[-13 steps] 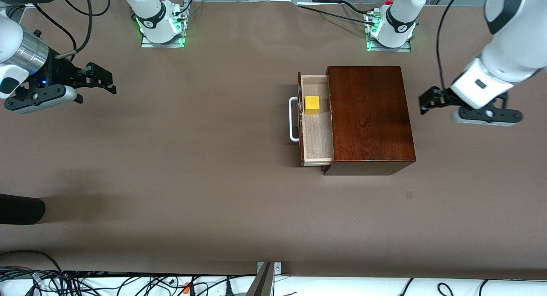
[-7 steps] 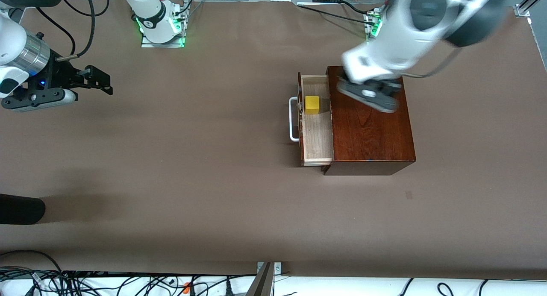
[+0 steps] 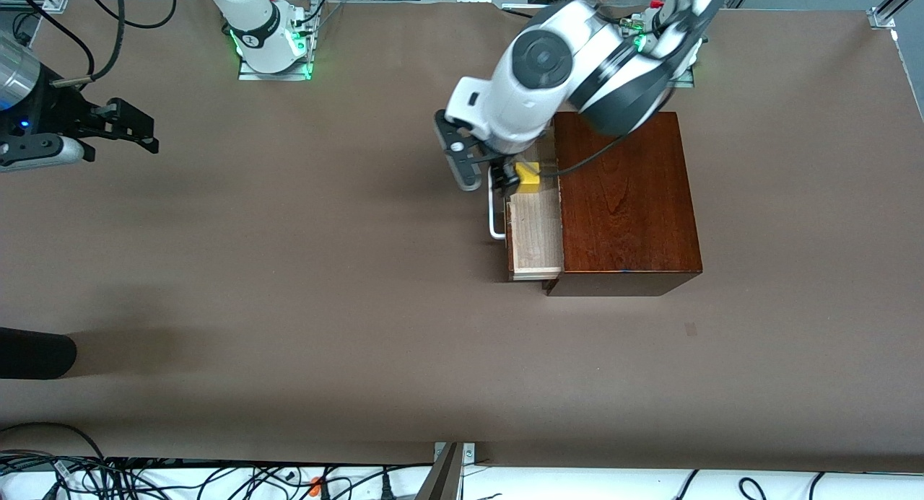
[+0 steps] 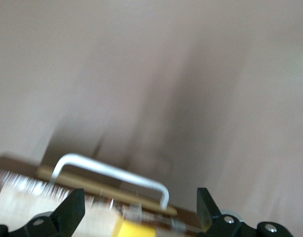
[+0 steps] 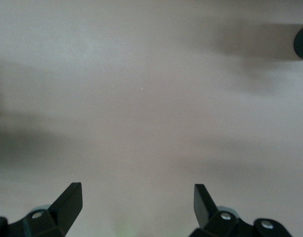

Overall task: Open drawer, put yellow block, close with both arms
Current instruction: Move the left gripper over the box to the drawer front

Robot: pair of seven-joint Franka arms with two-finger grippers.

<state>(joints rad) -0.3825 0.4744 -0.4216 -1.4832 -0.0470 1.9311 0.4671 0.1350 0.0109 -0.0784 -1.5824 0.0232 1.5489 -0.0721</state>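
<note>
1. While the drawer [image 3: 535, 229] stands pulled out of the box [image 3: 626, 197] toward the right arm's end of the worktop [image 3: 325, 283], the block [image 3: 528, 177] already lies in it, at the end farther from the front camera.
2. Left tool [image 3: 482, 169] hangs over the handle [image 3: 494, 222] and drawer front, fingers spread and pinching nothing; the left wrist view shows handle and block between the fingertips [image 4: 72, 210].
3. Handle's long axis runs along the drawer front; the closing push must go across it, toward the box.
4. Right tool [image 3: 137, 128] is well apart, over bare worktop at its own end, fingers spread and empty.
5. Judgement: left arm is much nearer the handle; closing is what remains.
</note>
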